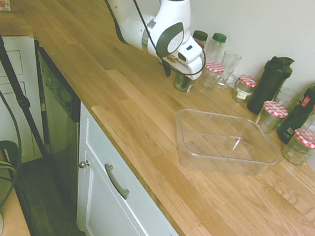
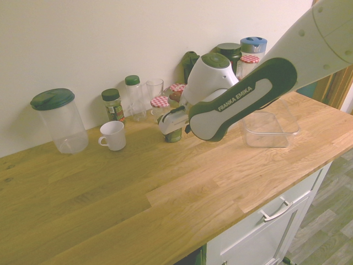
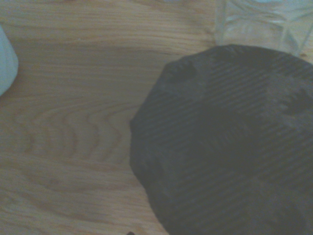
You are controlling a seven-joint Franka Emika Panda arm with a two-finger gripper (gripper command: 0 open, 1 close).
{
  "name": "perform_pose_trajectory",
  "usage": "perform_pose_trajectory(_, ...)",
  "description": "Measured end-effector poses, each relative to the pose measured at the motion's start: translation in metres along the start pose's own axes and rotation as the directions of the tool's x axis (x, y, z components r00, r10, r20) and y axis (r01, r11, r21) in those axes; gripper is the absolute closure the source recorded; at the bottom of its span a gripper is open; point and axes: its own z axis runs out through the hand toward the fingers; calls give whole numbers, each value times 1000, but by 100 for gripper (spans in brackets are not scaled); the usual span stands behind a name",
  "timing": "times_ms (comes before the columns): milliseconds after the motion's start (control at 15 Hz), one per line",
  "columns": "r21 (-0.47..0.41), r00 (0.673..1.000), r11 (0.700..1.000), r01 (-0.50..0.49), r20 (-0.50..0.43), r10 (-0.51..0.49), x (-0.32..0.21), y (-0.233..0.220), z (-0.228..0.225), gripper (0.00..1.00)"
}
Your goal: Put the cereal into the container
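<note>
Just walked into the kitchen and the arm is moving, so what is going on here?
The white arm has reached over the wooden counter to the small dark-lidded cereal jar near the wall. Its gripper sits low around the jar with jaws open; nothing is held yet. The jar's dark lid fills the wrist view. The clear container sits empty nearer the counter's front edge.
</note>
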Motion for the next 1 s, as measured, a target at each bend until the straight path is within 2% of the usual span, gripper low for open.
perform_pose_trajectory(200, 6, 999, 1000, 10, -47, -10, 4, -4, 16, 0)
perform_pose_trajectory(467, 18, 995, 1000, -23, -95, 24, 22, -12, 19, 0)
perform_pose_trajectory(533, 18, 995, 999, -31, -98, 33, 24, -12, 21, 100)
perform_pose_trajectory(1000, 23, 994, 999, -45, -94, 47, 23, -14, 22, 100)
